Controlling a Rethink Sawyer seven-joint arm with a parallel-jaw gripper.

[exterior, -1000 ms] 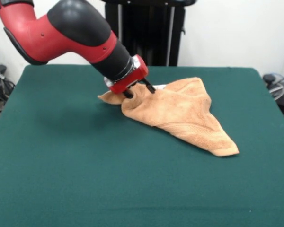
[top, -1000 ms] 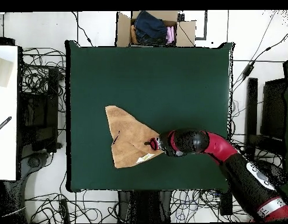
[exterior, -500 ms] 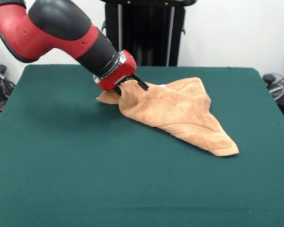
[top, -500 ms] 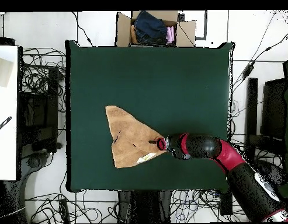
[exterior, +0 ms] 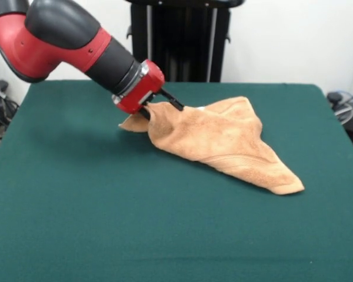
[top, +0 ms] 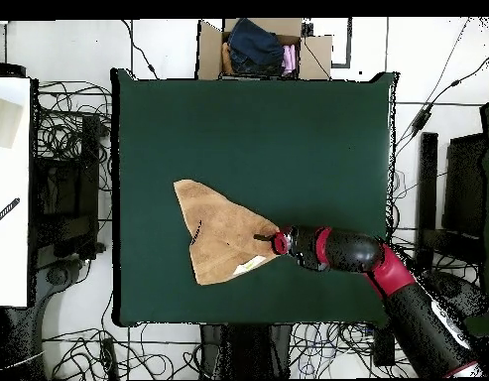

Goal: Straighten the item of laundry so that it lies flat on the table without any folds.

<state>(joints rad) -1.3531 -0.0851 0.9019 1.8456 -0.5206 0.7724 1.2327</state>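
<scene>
The item of laundry (exterior: 223, 141) is an orange-tan towel lying crumpled in a rough triangle on the green table (exterior: 76, 205), with one pointed end toward the front right. Its left edge is lifted off the cloth and caught on my gripper (exterior: 159, 107), which is wide open; one black finger (exterior: 172, 101) shows above the fabric. A small flap lies on the table beneath the gripper. From overhead the towel (top: 216, 233) sits left of the table's (top: 288, 139) middle, with the gripper (top: 270, 238) at its right corner, where a white label shows.
A cardboard box of clothes (top: 263, 48) stands beyond the table's top edge in the overhead view. Cables lie on the floor all around. A white desk (top: 8, 189) is at the left. A black stand (exterior: 179, 38) rises behind the table.
The arm has drawn back to the left in the front view, taking the towel's edge with it. The towel has stretched out and its front tip has shifted slightly right.
</scene>
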